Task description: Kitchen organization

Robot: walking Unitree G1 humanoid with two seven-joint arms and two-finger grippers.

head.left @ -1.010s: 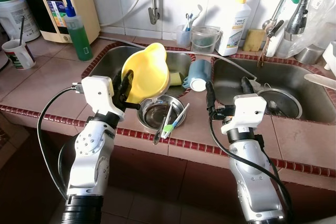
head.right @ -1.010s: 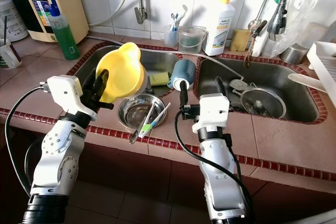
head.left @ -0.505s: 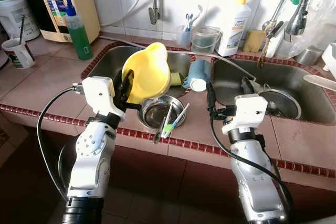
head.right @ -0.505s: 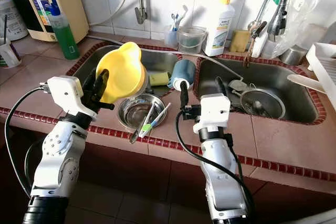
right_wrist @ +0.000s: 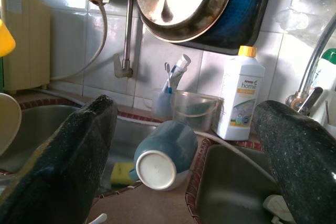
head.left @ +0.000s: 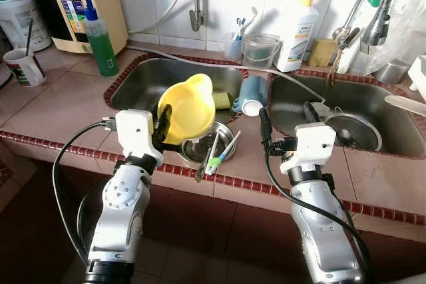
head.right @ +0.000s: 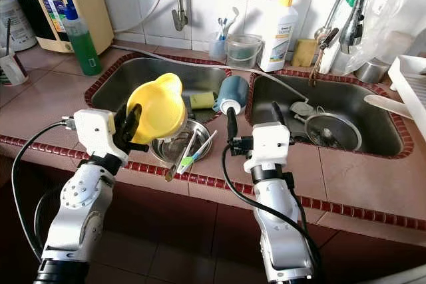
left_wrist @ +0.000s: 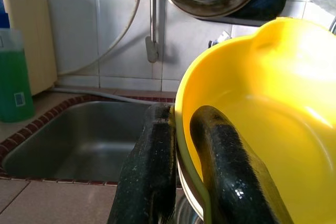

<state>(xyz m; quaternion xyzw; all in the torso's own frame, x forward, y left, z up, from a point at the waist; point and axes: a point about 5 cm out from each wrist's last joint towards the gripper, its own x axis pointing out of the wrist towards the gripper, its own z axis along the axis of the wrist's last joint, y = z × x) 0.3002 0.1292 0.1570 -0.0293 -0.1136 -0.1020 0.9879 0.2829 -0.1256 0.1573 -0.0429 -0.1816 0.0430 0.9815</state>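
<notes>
Tiled bench point(head.left: 60, 108) carries it all. Yellow jug point(head.left: 188, 108), pinched at its rim by the left end effector point(head.left: 162, 124), has dropped closer above the steel bowl point(head.left: 206, 147), suggesting placement; right end effector point(head.right: 253, 121) waits with fingers spread beside the blue mug point(head.right: 231, 93).

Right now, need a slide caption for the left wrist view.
Left gripper clamps the rim of a yellow bowl above the steel bowl.

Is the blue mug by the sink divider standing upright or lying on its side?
On its side: the blue mug lies on the divider, its white base facing the open right gripper.
</notes>
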